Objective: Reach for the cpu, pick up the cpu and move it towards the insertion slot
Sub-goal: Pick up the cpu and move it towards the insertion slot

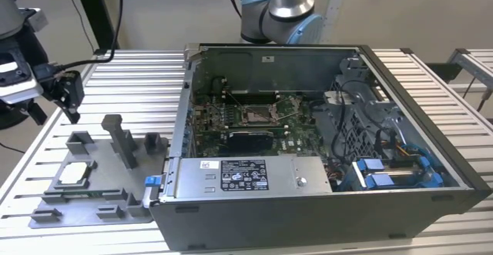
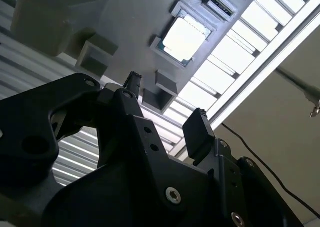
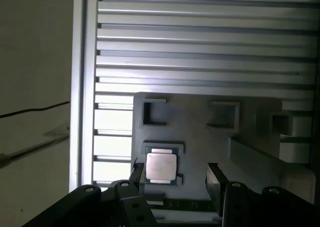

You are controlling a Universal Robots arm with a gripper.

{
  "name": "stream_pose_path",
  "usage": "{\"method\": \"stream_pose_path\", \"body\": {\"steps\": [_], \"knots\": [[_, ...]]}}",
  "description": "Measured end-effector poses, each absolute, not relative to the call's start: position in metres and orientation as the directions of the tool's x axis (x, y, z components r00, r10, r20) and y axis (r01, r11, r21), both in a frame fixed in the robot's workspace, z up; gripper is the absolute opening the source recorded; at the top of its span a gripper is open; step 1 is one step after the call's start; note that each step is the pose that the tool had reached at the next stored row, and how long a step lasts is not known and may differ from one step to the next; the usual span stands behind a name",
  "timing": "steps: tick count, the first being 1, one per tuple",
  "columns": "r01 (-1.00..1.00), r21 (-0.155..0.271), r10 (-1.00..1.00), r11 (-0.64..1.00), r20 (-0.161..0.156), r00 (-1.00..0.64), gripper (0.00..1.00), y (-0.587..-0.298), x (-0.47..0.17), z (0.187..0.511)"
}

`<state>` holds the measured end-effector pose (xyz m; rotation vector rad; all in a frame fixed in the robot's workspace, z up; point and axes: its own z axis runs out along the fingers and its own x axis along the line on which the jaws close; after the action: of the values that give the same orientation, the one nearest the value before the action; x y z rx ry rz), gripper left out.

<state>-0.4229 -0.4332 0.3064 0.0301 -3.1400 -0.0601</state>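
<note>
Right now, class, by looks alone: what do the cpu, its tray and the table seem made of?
The cpu: probably a metal lid, pale satin sheen. The tray: likely plastic, matte grey, no glints. The table: seemingly bare metal slats, brightly reflecting light.

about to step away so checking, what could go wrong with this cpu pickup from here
1. The open gripper is not centred on the cpu: in the first wrist view the chip lies close to one finger, which might land on it or on the raised frame of the tray.
2. The slot sits deep inside the case, so a low carry from the tray could clip the case wall.
</note>
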Motion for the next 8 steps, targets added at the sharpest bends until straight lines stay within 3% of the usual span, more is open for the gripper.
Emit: {"method": "stream_pose_path", "body": {"steps": [8], "knots": [[-0.019,0.038,-0.019,0.999,0.000,-1.000,1.00,-0.4332,-0.4232,0.3027]]}}
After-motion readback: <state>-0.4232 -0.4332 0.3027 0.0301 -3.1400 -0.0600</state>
